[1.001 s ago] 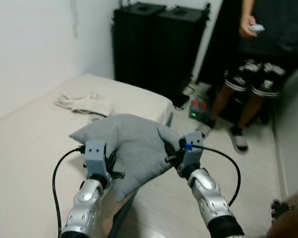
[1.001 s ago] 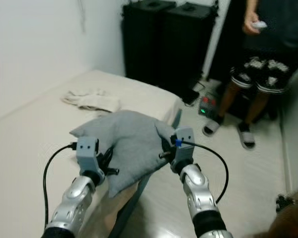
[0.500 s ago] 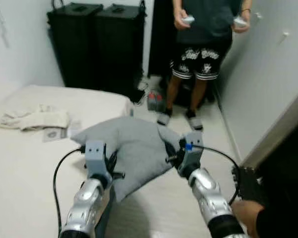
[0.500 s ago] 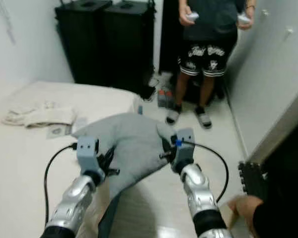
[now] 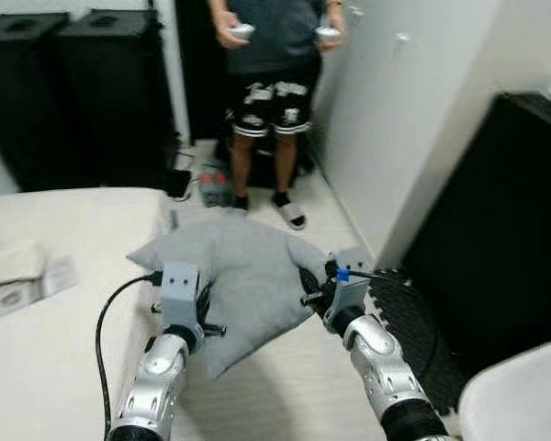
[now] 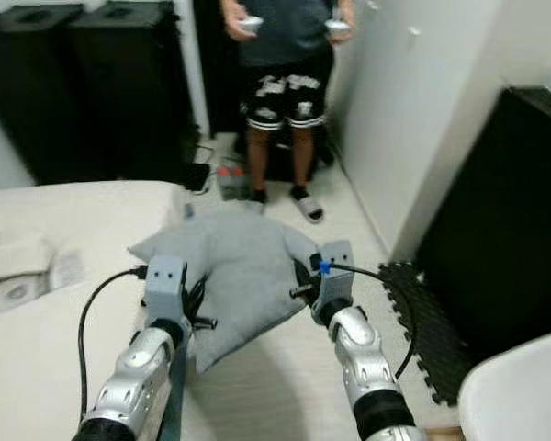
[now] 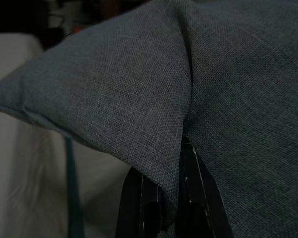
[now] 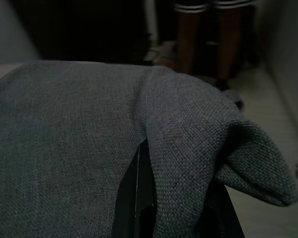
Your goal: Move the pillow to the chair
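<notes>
White bed (image 5: 64, 239) at the left, dark cabinet (image 5: 496, 230) at the right, person (image 5: 274, 83) standing ahead with a controller in each hand. White chair (image 5: 519, 400) edge at the lower right. Grey pillow (image 5: 234, 276) held up in the air between both arms, over the bed's edge. Left gripper (image 7: 164, 208) pinched shut on one pillow edge, right gripper (image 8: 154, 208) clamped on the opposite edge.
</notes>
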Robot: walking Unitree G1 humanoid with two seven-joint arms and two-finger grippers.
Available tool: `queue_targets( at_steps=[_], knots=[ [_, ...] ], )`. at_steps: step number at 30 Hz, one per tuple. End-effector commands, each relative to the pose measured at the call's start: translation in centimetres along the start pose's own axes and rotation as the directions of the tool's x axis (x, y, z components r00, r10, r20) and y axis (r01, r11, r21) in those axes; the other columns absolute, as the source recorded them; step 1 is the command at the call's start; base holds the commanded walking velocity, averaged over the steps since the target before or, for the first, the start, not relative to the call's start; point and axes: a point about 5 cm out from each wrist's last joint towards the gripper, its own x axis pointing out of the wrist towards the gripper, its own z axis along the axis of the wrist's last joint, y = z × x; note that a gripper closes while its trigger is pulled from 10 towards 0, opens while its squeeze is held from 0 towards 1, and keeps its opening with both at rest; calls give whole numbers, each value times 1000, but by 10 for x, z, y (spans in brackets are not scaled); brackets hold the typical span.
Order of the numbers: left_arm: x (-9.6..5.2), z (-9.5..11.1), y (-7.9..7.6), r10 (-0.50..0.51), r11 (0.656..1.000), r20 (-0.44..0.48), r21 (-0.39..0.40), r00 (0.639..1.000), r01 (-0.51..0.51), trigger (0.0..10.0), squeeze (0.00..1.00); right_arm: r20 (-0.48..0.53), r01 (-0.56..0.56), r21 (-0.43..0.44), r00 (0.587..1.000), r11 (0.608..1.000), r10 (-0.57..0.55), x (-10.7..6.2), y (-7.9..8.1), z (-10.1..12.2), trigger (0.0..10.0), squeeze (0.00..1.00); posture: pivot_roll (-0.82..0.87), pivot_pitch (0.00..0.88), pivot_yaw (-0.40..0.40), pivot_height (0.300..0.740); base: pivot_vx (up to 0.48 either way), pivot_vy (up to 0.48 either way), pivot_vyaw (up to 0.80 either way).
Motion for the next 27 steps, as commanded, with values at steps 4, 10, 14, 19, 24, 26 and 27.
queue_targets(
  at_steps=[4,10,14,19,24,26,27],
  knots=[
    [2,7,16,134,991,62,16,989,-136,10000,0,23,49,-10,999,999,-49,-2,-13,7,10000,0,-8,27,-4,740,0,0,-800],
    [3,7,17,173,985,58,-33,983,-172,10000,0,19,47,-12,999,999,-47,-1,-13,6,10000,0,-6,22,-7,740,0,0,-800],
    [2,4,18,178,984,47,17,983,-179,10000,0,16,49,-11,999,999,-49,-1,-13,6,10000,0,-5,19,-6,740,0,0,-800],
    [1,-4,12,80,996,-4,28,997,-80,10000,0,7,62,-9,998,998,-61,-2,-13,3,10000,0,-3,15,-3,740,0,0,-800],
    [-1,-8,6,25,1000,-31,10,999,-25,10000,0,-13,108,-6,994,994,-108,-3,-18,-2,10000,0,-3,13,-1,740,0,0,-800],
    [0,-9,6,26,1000,-37,15,999,-25,10000,0,-25,144,8,989,990,-144,-4,-22,-4,10000,0,0,10,-1,740,0,0,-800],
    [0,-9,6,26,1000,-37,15,999,-25,10000,0,-25,144,8,989,990,-144,-4,-22,-4,10000,0,0,10,-1,740,0,0,-800]
  ],
)
